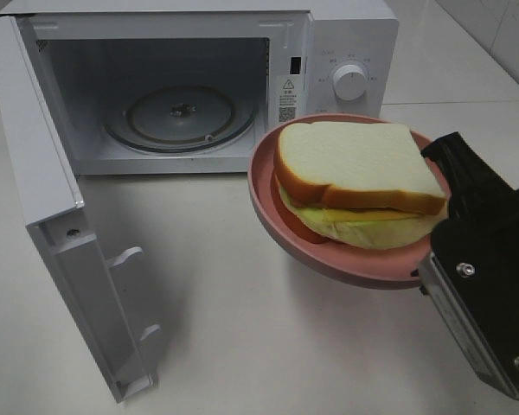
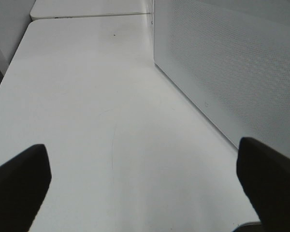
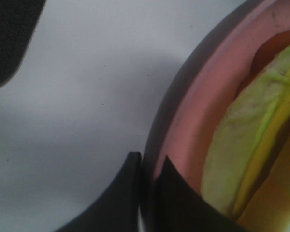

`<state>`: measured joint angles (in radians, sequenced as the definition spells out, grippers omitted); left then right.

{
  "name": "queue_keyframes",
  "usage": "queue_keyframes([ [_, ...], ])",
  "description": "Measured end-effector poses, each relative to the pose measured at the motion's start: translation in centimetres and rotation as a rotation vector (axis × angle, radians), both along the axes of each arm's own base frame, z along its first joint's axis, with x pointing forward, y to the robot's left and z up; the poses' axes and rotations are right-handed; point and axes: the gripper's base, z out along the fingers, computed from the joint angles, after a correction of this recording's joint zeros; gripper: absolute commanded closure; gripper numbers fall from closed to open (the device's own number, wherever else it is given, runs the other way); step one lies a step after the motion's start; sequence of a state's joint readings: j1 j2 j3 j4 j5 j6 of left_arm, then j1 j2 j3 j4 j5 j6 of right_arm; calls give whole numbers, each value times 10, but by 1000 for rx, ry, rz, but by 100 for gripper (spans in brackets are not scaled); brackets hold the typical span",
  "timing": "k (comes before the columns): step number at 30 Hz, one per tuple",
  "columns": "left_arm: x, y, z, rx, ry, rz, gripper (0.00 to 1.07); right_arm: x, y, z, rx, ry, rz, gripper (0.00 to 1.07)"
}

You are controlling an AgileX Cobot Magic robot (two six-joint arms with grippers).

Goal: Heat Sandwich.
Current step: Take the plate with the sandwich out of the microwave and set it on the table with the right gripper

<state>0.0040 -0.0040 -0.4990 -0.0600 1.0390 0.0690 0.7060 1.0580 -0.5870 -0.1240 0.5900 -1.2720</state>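
1. The right gripper [image 3: 147,169] is pinched on the rim of the pink plate [image 1: 272,216], one finger on either side of the edge, and holds the plate off the white table [image 1: 242,346].
2. The sandwich [image 1: 359,181] lies on that plate, its crust-edged top slice over pale yellow-green filling (the filling bulges out on the near side).
3. In the high view, plate and sandwich sit at about 3 o'clock from the centre, just in front of the microwave's control panel and its round dial [image 1: 351,82].
4. The microwave [image 1: 190,86] stands at 12 o'clock with its door [image 1: 60,225] swung open toward 9 o'clock; the glass turntable [image 1: 180,118] inside is bare.
5. The left gripper [image 2: 145,179] has its fingers spread wide above the table, holding nothing, beside a perforated white panel [image 2: 232,67].
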Motion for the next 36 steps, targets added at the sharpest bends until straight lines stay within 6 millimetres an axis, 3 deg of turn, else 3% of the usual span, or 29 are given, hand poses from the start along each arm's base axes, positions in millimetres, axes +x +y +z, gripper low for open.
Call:
queue_keyframes([
  [7,0,0,0,0,0,0,5,-16,-20,3,-18,-16,-71,106],
  [16,0,0,0,0,0,0,5,-20,-36,12,-26,-58,-215,106],
  [36,0,0,0,0,0,0,5,-20,-50,11,19,-26,-629,106],
])
